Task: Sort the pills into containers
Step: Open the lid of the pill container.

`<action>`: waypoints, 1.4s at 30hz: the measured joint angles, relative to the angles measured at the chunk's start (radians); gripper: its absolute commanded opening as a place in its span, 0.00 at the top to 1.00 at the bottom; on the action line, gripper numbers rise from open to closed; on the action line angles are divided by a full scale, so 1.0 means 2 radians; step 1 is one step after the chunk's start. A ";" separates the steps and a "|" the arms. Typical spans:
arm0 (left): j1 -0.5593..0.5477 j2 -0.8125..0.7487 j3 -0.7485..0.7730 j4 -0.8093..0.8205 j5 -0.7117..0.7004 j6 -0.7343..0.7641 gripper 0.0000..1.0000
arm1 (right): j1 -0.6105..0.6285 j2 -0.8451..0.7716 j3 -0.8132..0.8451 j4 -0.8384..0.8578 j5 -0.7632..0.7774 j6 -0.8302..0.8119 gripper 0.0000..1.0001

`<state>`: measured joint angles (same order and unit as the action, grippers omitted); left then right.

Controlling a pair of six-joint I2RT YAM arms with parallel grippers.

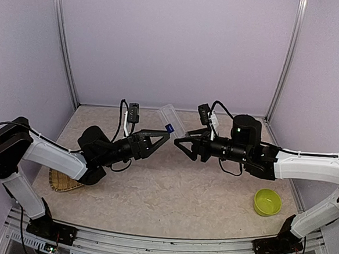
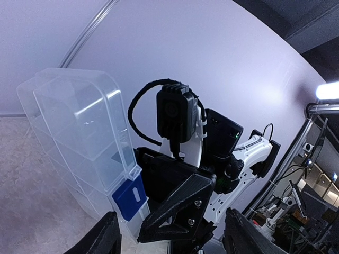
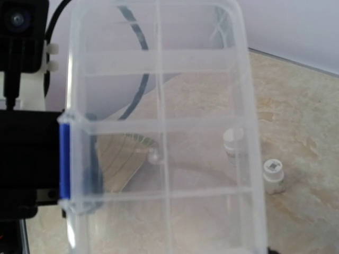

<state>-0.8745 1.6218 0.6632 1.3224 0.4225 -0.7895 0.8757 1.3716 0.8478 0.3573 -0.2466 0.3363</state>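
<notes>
**Item 1, container box** (image 1: 171, 121): flat, clear, divided into small compartments. It sits at centre frame of the top view, tilted, with one end toward the upper left and the other toward the lower right. In the right wrist view its broad face fills most of the frame. The blue latch (image 2: 130, 197) is on its left edge there, and low on the box in the left wrist view. The contents of the compartments are too faint to tell.

**Item 2, right gripper** (image 1: 179, 141): just right of centre in the top view. Its fingers are closed on the lower-right end of the container box.

**Item 3, left gripper** (image 1: 161, 139): just left of centre, pointing at the box. Its fingers (image 2: 106, 235) stand apart at the bottom corners of its own view and hold nothing. The upper tip is near the blue latch.

**Item 4, surface** (image 1: 171, 185): mottled beige.

**Item 5, woven tray** (image 1: 64, 182): lower left, partly under the left arm.

**Item 6, lime-green bowl** (image 1: 267, 202): lower right, on the surface.

**Item 7, small white bottle** (image 3: 233, 142): seen through the box.

**Item 8, second small white bottle** (image 3: 273, 175): just right of the box's edge.
</notes>
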 measured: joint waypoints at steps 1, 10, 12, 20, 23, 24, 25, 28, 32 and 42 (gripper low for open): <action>0.000 0.000 0.000 0.003 0.000 -0.001 0.36 | 0.000 0.001 0.000 0.002 0.000 0.001 0.42; 0.005 0.012 0.000 0.045 0.011 -0.019 0.37 | 0.000 0.007 -0.003 0.023 -0.001 0.007 0.43; 0.006 0.017 0.000 0.055 0.013 -0.023 0.37 | 0.000 0.008 -0.005 0.027 -0.002 0.009 0.44; 0.008 0.024 0.000 0.071 0.020 -0.033 0.40 | 0.000 0.010 -0.008 0.034 -0.005 0.010 0.45; 0.008 0.025 0.000 0.076 0.022 -0.034 0.40 | 0.000 0.010 -0.008 0.037 -0.006 0.010 0.45; 0.008 0.025 0.000 0.077 0.022 -0.033 0.40 | 0.000 0.011 -0.008 0.038 -0.006 0.011 0.45; 0.008 0.025 0.000 0.077 0.022 -0.033 0.40 | 0.000 0.012 -0.008 0.039 -0.006 0.011 0.45; 0.008 0.025 -0.001 0.076 0.022 -0.032 0.40 | 0.000 0.013 -0.008 0.039 -0.006 0.012 0.45; 0.007 0.025 -0.001 0.076 0.022 -0.028 0.40 | 0.000 0.013 -0.008 0.039 -0.003 0.012 0.45; -0.005 0.017 -0.012 0.112 0.036 -0.019 0.40 | -0.002 0.022 -0.012 0.001 0.029 0.016 0.45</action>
<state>-0.8845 1.6554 0.6395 1.5455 0.4946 -0.8268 0.8715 1.4162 0.8238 0.3592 -0.1890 0.3676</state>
